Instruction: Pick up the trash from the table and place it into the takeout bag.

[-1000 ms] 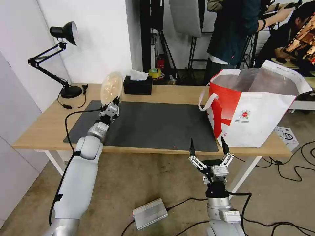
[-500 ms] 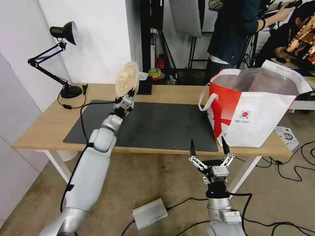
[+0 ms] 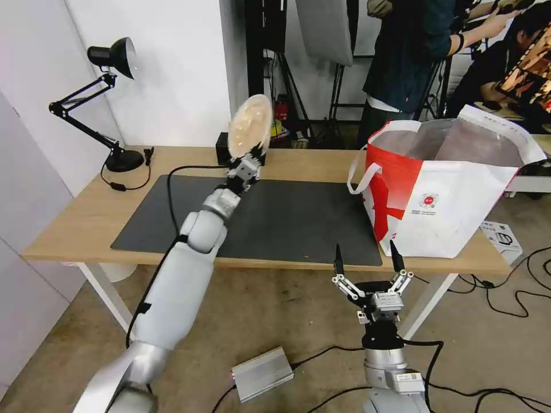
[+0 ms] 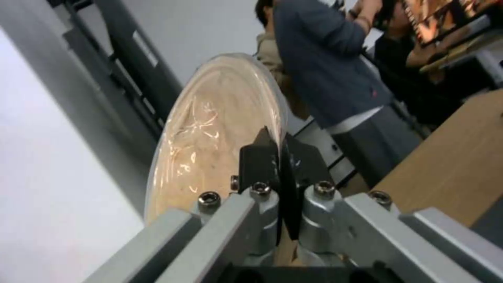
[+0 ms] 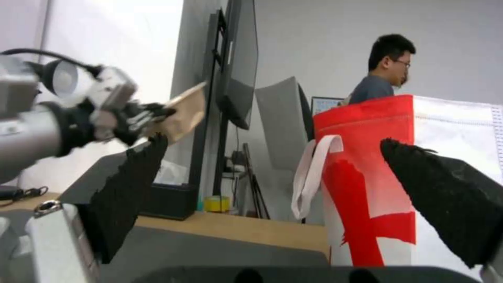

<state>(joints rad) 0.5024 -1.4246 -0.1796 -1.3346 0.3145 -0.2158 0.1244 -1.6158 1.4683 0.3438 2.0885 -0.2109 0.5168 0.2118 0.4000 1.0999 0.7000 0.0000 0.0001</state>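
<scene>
**Above the far side of the mat, a pulp bowl held on edge**

Over the far edge of the dark grey mat [image 3: 258, 218], the left gripper [image 3: 248, 163] is raised off the table [image 3: 74, 223], its jaws pinched tight on the rim of the shallow beige pulp bowl [image 3: 250, 125]. The bowl stands nearly upright in the air, clear of the tabletop, its face turned toward the robot; the left wrist view shows the black fingers [image 4: 257, 161] clamped either side of its lower rim. A black tissue box [image 3: 221, 150] sits just behind it at the far edge, partly hidden.

The takeout bag [image 3: 453, 189] stands upright on the right end of the table, its mouth open and silver lining showing, well apart from the bowl. A black desk lamp [image 3: 109, 63] stands at the far left corner.

The right gripper [image 3: 365, 263] is held up at the near edge of the table, jaws spread wide and holding nothing.
</scene>
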